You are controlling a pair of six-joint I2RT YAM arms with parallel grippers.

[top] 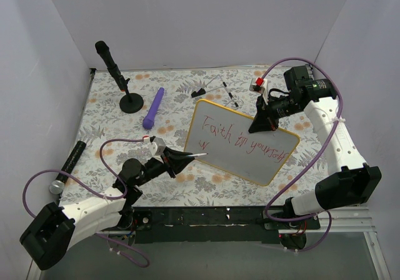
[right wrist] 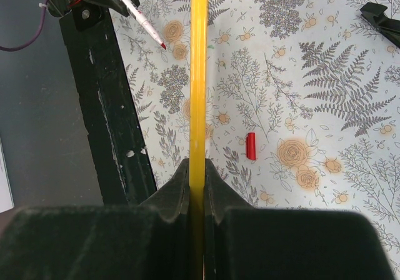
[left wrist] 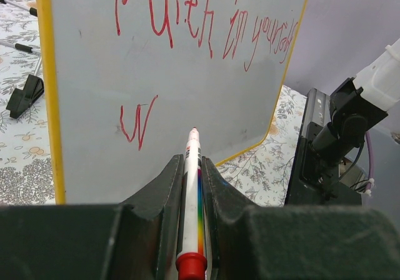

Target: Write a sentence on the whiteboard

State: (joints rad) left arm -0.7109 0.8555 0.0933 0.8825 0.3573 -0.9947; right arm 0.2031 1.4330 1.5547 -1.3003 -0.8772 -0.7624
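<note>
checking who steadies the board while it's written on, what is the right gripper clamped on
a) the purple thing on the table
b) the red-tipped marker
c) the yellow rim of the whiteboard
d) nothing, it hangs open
c: in the right wrist view the right gripper is shut on the yellow rim of the whiteboard, while the marker sits in the left gripper.

Robot lab test cell: plain white walls (top: 187, 24), floral-covered table (top: 212, 189), bolted left arm (top: 87, 210) and right arm (top: 334, 136).
</note>
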